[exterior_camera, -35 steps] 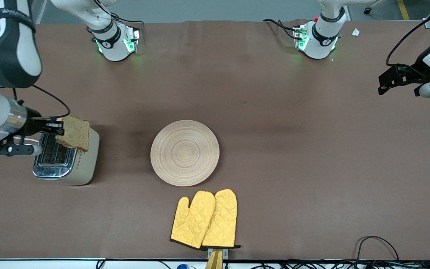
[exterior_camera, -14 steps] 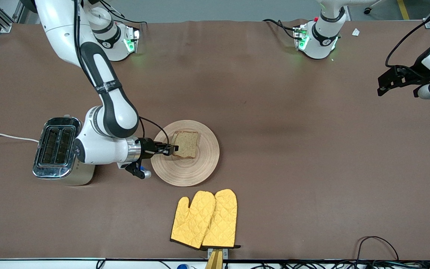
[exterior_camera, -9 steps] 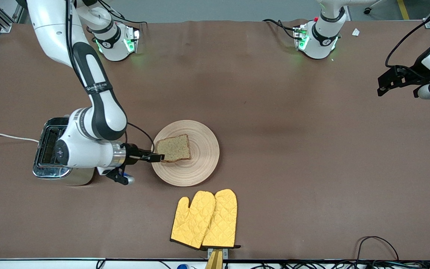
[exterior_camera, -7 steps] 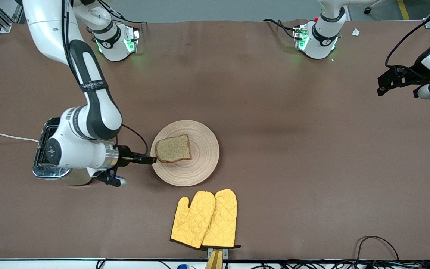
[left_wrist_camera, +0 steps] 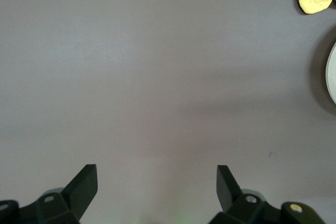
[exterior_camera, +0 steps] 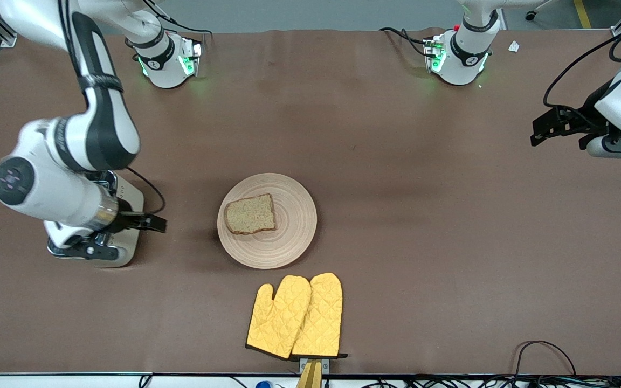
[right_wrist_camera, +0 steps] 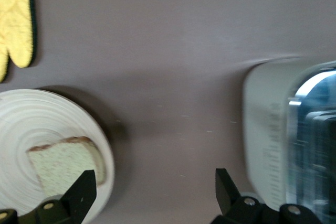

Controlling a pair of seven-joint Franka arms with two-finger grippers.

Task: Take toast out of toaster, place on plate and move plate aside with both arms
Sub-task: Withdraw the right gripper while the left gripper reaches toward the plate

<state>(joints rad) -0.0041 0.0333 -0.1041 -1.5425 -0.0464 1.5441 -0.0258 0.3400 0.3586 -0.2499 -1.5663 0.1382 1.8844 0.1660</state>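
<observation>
The toast [exterior_camera: 250,214] lies flat on the round wooden plate [exterior_camera: 289,237] at the table's middle, on the plate's side toward the right arm's end. Both show in the right wrist view, toast [right_wrist_camera: 64,161] on plate [right_wrist_camera: 31,114]. My right gripper [exterior_camera: 154,222] is open and empty, up over the table between the toaster and the plate. My left gripper [exterior_camera: 539,134] is open and empty, up over the left arm's end of the table. Its wrist view shows bare table between its fingertips [left_wrist_camera: 86,182] and the plate's edge [left_wrist_camera: 333,74].
A silver toaster [exterior_camera: 122,237] stands at the right arm's end, partly under the right arm; it also shows in the right wrist view [right_wrist_camera: 283,129]. Two yellow oven mitts [exterior_camera: 295,316] lie nearer the front camera than the plate. Cables run along the front edge.
The right gripper carried the toast from the toaster to the plate, let it go flat there, then drew back and rose toward the toaster. The left arm shifted slightly.
</observation>
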